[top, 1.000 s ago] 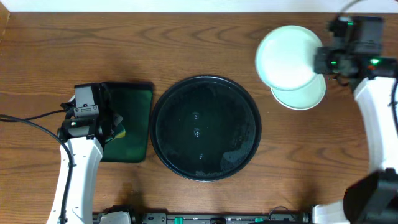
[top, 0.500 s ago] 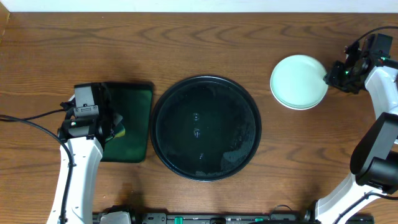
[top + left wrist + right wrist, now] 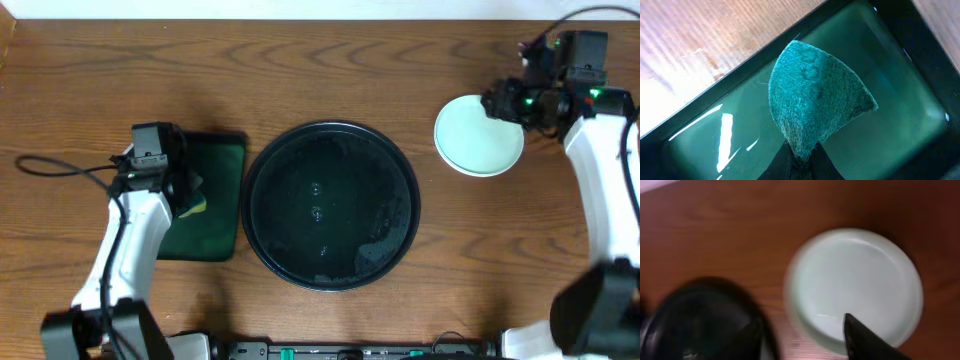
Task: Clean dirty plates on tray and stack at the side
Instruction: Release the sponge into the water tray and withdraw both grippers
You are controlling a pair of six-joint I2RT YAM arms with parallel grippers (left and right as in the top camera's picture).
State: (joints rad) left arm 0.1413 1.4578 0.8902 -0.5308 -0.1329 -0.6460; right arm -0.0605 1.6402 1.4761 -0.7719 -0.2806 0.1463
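The pale mint plates (image 3: 478, 137) lie stacked on the wood at the right and read as one disc from above. My right gripper (image 3: 497, 102) hovers over the stack's upper right edge, open and holding nothing. In the right wrist view the top plate (image 3: 855, 282) looks clean, with my right gripper (image 3: 805, 340) spread over its near rim. The round black tray (image 3: 330, 205) sits mid-table with no plate on it. My left gripper (image 3: 188, 192) is shut on a teal sponge (image 3: 815, 95) above the green tray (image 3: 900, 125).
The rectangular dark green tray (image 3: 215, 215) lies just left of the black tray. A cable (image 3: 50, 165) loops across the table at the far left. The table's back edge runs along the top of the overhead view.
My right gripper has moved left over the stack's upper right and is now opening. The left arm shifted slightly, still gripping the sponge.
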